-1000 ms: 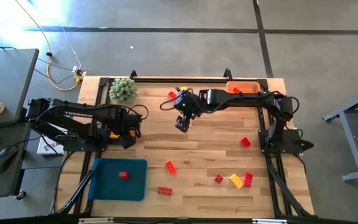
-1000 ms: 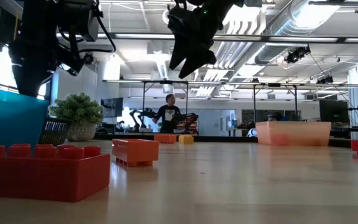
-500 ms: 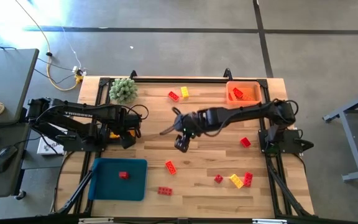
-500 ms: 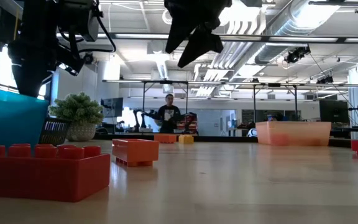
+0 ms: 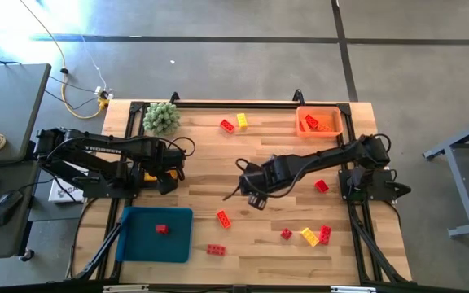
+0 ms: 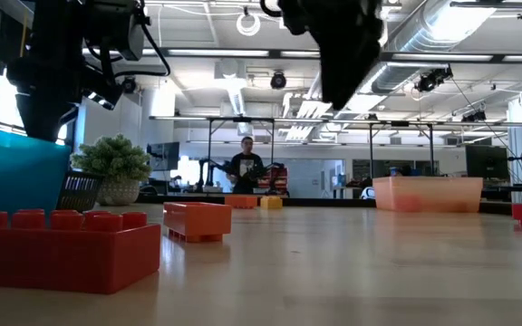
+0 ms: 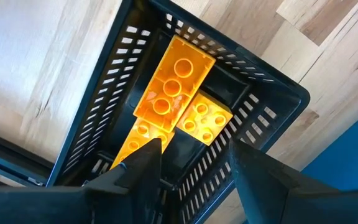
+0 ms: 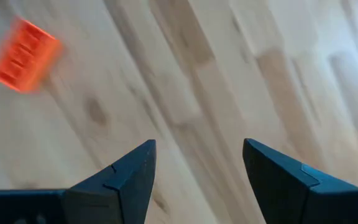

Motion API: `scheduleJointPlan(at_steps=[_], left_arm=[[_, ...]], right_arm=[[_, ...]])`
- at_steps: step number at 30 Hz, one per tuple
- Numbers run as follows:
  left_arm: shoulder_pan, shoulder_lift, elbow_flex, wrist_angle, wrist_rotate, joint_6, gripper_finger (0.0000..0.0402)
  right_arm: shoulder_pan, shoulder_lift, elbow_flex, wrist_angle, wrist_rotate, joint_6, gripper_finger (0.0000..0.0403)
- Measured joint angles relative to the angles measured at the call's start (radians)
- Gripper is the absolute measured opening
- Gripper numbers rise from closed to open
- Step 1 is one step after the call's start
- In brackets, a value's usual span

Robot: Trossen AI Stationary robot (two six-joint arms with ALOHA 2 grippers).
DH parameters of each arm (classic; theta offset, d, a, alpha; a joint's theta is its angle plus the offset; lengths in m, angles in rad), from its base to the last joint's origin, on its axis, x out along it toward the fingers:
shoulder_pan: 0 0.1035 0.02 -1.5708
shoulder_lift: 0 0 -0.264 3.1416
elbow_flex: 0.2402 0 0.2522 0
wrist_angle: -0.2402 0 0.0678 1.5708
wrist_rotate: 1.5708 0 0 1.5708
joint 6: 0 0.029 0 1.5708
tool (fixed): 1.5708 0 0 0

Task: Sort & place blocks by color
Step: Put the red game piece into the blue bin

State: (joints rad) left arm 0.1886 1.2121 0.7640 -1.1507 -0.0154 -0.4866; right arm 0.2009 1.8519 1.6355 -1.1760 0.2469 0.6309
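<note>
The wooden table (image 5: 259,244) spreads under both my arms, its bare planks filling most of what I see. My right arm stretches from its base at the table's right edge toward the middle, and my right claw (image 5: 255,198) hangs there above bare wood with its fingers (image 8: 123,180) spread apart and nothing between them; an orange block (image 8: 22,46) lies on the planks ahead of it. My left arm lies folded along the table's left side, and my left claw (image 5: 166,181) hovers over the black slotted basket (image 7: 253,81), fingers (image 7: 143,174) apart and empty, with yellow blocks (image 7: 176,87) lying flat on the basket's floor just beyond the tips. The blue tray (image 5: 141,242) sits at the near left with one red block (image 5: 162,229) on it. The orange bin (image 5: 301,112) at the far right holds blocks (image 5: 317,124). The green spiky plant ball (image 5: 161,117) rests at the far left corner. The remaining blocks are scattered: a red one (image 5: 227,125) and a yellow one (image 5: 242,120) touching or nearly so at the far middle, a red one (image 5: 322,186) near my right arm's base, an orange one (image 5: 223,218) just below my right claw, a red one (image 5: 216,249) near the front edge, and a cluster of red and yellow (image 5: 309,236) at the near right.
</note>
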Motion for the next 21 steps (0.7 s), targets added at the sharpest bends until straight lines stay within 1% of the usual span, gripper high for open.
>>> scheduleJointPlan(at_steps=[6, 11, 15, 21], left_arm=[[0.0, 0.0, 0.0, 0.0, 0.0, 0.0, 0.0177], [0.0, 0.0, 0.0, 0.001, 0.0, -0.006, 0.0177], [0.0, 0.0, 0.0, 0.001, 0.001, -0.008, 0.0177], [0.0, 0.0, 0.0, 0.002, 0.003, -0.033, 0.0177]], right_arm=[[0.012, 0.001, -0.032, -0.162, 0.054, 0.041, 0.0229], [0.023, 0.0, -0.147, -0.205, 0.072, 0.042, 0.0229], [0.026, 0.001, -0.27, -0.202, 0.04, 0.053, 0.0229], [0.036, -0.016, -0.403, -0.187, -0.031, 0.093, 0.0229]])
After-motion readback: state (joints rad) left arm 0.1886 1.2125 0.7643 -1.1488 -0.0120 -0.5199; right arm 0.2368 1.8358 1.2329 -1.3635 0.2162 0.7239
